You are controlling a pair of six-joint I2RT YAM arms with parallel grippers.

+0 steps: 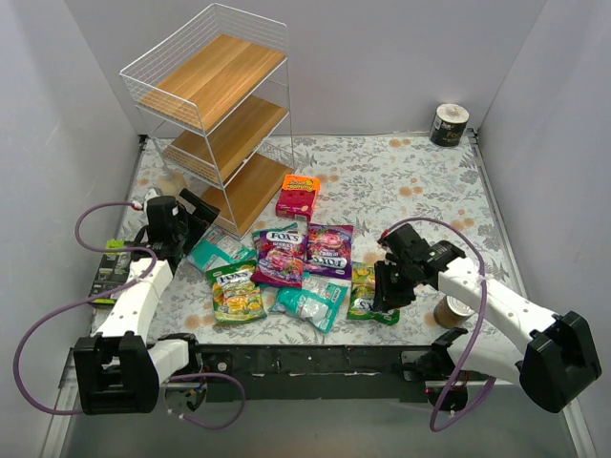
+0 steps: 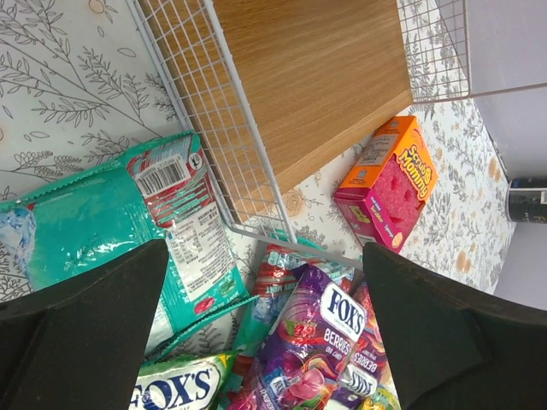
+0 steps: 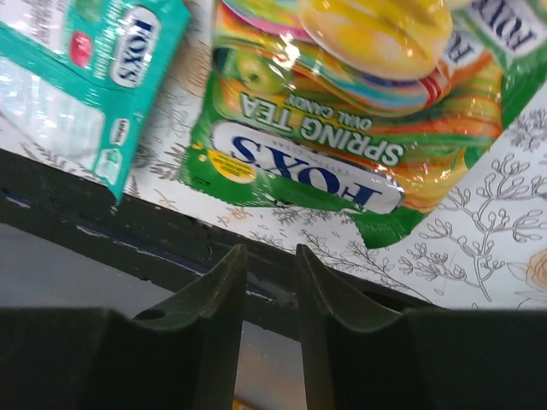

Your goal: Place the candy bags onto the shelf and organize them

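Note:
The white wire shelf (image 1: 215, 105) with three wood tiers stands at the far left; its bottom tier fills the top of the left wrist view (image 2: 299, 77). Several candy bags lie in front of it: a teal bag (image 1: 218, 253), two purple FOX'S bags (image 1: 280, 256) (image 1: 329, 250), a yellow-green bag (image 1: 237, 294), a teal-white bag (image 1: 310, 303) and a yellow-green Spring Tea bag (image 1: 365, 291). My left gripper (image 1: 196, 215) is open and empty above the teal bag (image 2: 102, 213). My right gripper (image 1: 387, 286) is nearly shut and empty, just near of the Spring Tea bag (image 3: 359, 111).
An orange-pink box (image 1: 298, 195) lies beside the shelf's foot. One can (image 1: 449, 124) stands at the far right corner, another (image 1: 451, 310) under my right arm. The table's black front edge (image 3: 128, 231) lies right below my right gripper (image 3: 271, 252).

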